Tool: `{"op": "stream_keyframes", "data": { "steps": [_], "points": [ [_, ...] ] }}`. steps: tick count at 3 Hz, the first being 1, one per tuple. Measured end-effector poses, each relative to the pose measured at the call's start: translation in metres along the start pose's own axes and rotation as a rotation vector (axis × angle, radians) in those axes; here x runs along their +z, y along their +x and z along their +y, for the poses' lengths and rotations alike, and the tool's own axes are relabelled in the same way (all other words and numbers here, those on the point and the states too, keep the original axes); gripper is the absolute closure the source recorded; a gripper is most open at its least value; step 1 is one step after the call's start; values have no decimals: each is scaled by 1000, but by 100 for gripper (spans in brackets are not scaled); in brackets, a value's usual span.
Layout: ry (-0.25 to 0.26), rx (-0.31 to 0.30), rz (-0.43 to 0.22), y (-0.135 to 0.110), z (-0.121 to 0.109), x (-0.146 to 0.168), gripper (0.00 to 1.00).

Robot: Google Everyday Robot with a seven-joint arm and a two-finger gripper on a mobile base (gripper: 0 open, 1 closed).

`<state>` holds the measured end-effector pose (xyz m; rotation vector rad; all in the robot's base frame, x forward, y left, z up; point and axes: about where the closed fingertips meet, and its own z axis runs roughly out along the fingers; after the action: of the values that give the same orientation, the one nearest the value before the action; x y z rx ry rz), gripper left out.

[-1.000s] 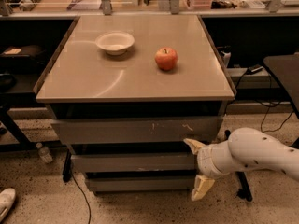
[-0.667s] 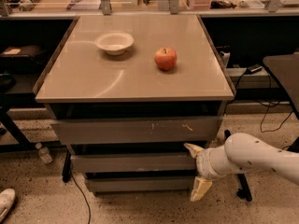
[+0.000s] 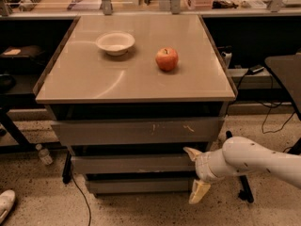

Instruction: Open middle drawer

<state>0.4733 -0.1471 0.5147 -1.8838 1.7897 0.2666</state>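
Observation:
The middle drawer [image 3: 134, 164] is the plain grey front, second of three in the cabinet under the table, with a dark gap above it. Above it is the taller front with white scratches [image 3: 136, 131]; below it is the shortest front [image 3: 138, 185]. My gripper [image 3: 195, 172] is at the right end of the middle drawer, in front of it. It is open, with one cream finger [image 3: 191, 152] at the drawer's top edge and the other [image 3: 199, 192] below its bottom edge. The white arm reaches in from the right.
A white bowl [image 3: 115, 43] and a red apple [image 3: 167, 59] sit on the tan tabletop [image 3: 94, 79]. A black table leg [image 3: 242, 187] stands behind the arm. Cables run on the floor at the left and right. A plastic bottle [image 3: 43, 153] and a shoe [image 3: 5, 204] lie at the left.
My gripper has shifted slightly down and left along the right end of the middle drawer. The drawer fronts, bowl and apple have not moved.

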Motion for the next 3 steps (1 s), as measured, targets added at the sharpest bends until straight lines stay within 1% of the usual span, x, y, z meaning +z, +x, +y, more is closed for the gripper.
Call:
{"op": "stream_keyframes", "data": {
  "steps": [1, 2, 3],
  "points": [
    [18, 30, 19, 19, -2, 27, 0],
    [55, 46, 36, 34, -13, 48, 0],
    [84, 43, 42, 42, -28, 63, 0]
  ]
}}
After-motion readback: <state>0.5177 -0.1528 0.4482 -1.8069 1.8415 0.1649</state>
